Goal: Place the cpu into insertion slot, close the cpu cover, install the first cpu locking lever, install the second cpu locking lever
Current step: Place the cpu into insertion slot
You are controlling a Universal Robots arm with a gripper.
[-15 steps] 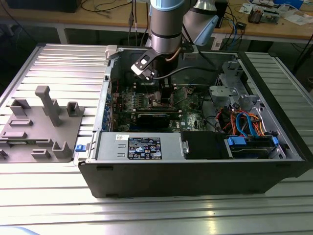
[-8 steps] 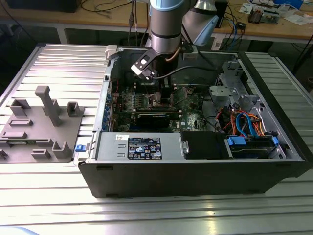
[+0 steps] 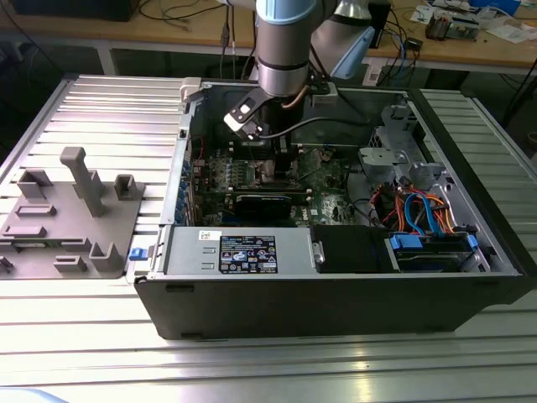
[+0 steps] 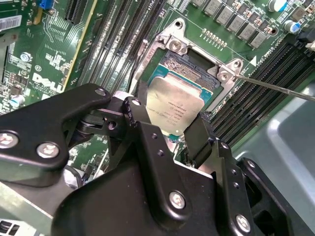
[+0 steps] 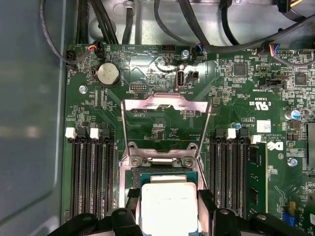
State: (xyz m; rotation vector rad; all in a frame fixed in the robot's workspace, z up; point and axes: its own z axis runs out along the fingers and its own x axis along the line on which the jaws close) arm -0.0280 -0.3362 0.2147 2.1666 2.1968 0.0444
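Clamping the end effector [image 4: 170, 118] onto the cpu [image 4: 173, 109], pinching two opposite edges between black fingers [image 4: 198, 133]. Presenting the dull silver top face-up toward both wrist views, lying flat rather than on edge, being slightly longer one way than the other, with sides running roughly parallel to the grey rim of the insertion slot [image 4: 194, 66]. Hanging the chip right over the slot, covering most of the contact field and leaving a strip of it showing at the far side in the second wrist view; not being able to tell whether touching the contacts or sitting just above them. Showing, in the first wrist view, the cpu cover [image 5: 166, 103] swung open and back over the green motherboard [image 5: 226, 105], stretching lengthwise away from the slot toward a round coin cell [image 5: 107, 73]. Pointing the arm [image 3: 285, 42] down into an open computer case [image 3: 336, 311] resting on the ribbed metal counter [image 3: 84, 353], with a grey fixture [image 3: 84, 180] well apart toward the exterior view's left.
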